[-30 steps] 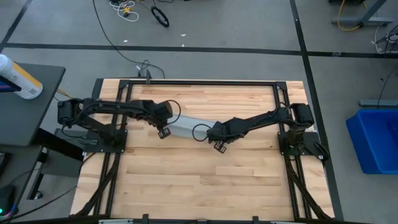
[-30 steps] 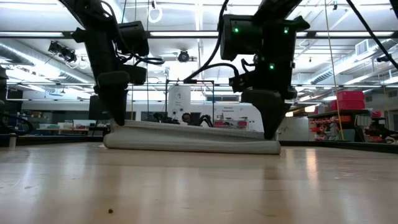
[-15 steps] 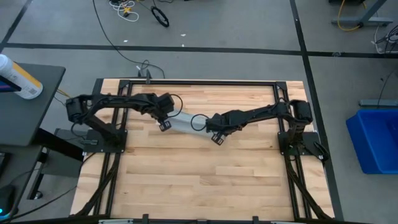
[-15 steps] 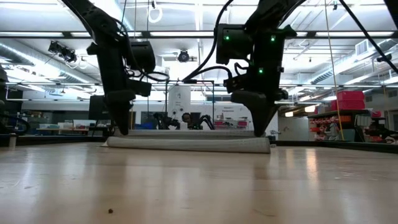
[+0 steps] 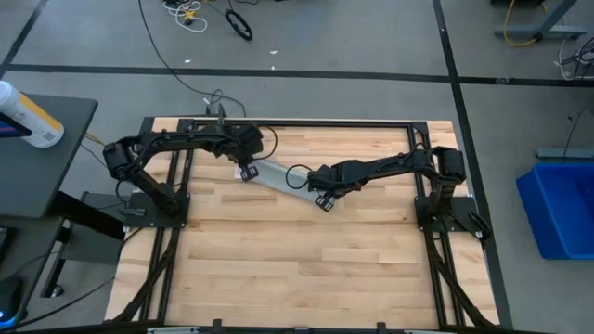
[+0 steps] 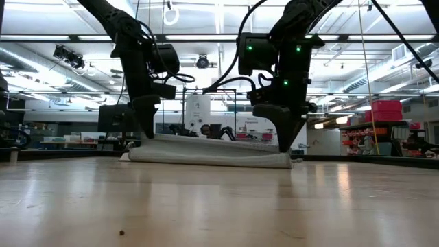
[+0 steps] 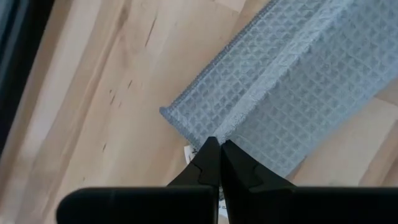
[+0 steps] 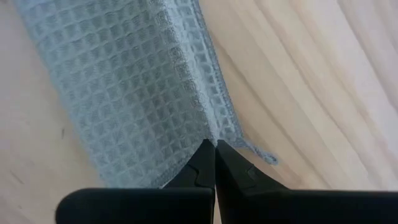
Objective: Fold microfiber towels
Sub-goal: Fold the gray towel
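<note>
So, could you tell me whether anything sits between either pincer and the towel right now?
Nothing visible does. The left pincer is shut on one end of the microfiber towel, the right pincer on the other end, and only bare table surrounds it.

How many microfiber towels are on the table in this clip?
1. The towel lies folded into a strip at the table's far middle, pinched at its ends by the left end effector and right end effector.
</note>
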